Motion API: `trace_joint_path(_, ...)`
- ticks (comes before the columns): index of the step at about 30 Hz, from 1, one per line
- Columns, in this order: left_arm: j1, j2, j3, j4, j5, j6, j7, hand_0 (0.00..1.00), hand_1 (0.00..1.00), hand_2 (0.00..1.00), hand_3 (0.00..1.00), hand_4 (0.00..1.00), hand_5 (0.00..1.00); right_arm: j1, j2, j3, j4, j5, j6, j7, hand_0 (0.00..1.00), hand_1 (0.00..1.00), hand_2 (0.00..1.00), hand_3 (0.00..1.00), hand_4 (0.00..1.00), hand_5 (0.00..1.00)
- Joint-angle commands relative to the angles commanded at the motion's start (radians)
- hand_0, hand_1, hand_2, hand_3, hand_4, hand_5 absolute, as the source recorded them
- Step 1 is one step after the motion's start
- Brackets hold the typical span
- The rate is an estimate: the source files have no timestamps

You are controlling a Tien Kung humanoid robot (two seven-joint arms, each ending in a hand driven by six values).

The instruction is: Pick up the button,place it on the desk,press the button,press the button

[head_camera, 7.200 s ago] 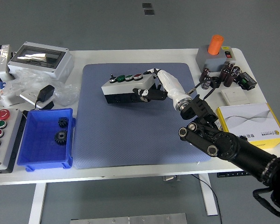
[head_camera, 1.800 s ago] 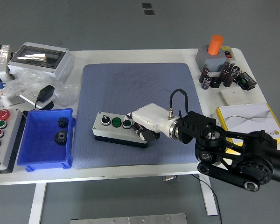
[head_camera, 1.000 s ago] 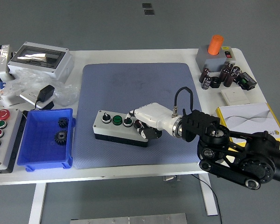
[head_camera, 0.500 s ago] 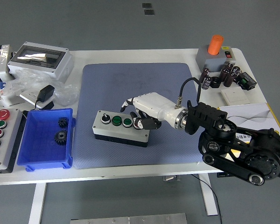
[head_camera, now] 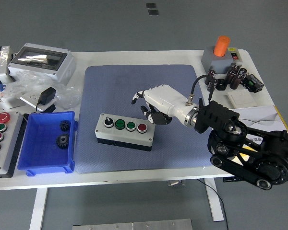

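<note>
The button box [head_camera: 125, 132], grey on a black base, lies flat on the blue mat [head_camera: 144, 115] near its front. Its top carries a black knob, two green buttons and a red button in a row. My right hand [head_camera: 146, 103], white with black fingers, hovers just behind and above the box's right end. Its fingers are spread, hold nothing and are clear of the box. The black right arm [head_camera: 245, 148] reaches in from the lower right. No left arm shows.
A blue bin [head_camera: 48, 141] with two black gears sits left of the mat. At the far left are a second button panel [head_camera: 2, 141], a grey enclosure [head_camera: 41, 60] and plastic bags. A yellow-edged box [head_camera: 264, 117], capacitors and an orange-topped device [head_camera: 222, 52] stand right.
The right hand carried the box from the mat's back down to its front, set it down, let go and lifted up and back; the red button now shows.
</note>
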Motion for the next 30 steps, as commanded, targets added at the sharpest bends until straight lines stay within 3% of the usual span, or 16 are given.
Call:
trace_joint_path(4,-0.001,0.000,0.000,0.000,0.001,-0.001,0.000,0.746,0.766,0.607,0.565,0.579,0.073,-0.002,0.016,0.007,-0.005,-0.011,0.032,-0.022,0.350,0.484,0.595,0.795,0.683,0.276)
trace_joint_path(5,-0.002,0.000,0.001,0.000,0.000,-0.001,0.000,0.746,0.766,0.607,0.565,0.578,0.072,-0.003,0.020,0.008,-0.005,-0.009,0.038,-0.025,0.998,0.998,0.998,0.998,0.998,0.470)
trace_joint_path(19,-0.003,0.002,0.000,0.000,0.000,-0.006,0.004,0.746,0.766,0.606,0.563,0.573,0.073,-0.020,0.081,0.012,-0.002,0.072,0.075,-0.039,0.998,0.998,0.998,0.998,0.998,0.474)
trace_joint_path(24,-0.004,0.003,-0.002,0.000,0.003,-0.008,0.005,0.746,0.766,0.605,0.562,0.571,0.071,-0.020,0.121,-0.009,-0.049,0.082,0.060,-0.050,0.998,0.998,0.998,0.998,0.998,0.473)
trace_joint_path(30,-0.005,0.004,-0.005,0.000,0.007,-0.010,0.005,0.746,0.766,0.605,0.562,0.569,0.069,-0.018,0.182,-0.049,-0.141,0.063,-0.008,-0.080,0.998,0.998,0.998,0.998,0.998,0.467)
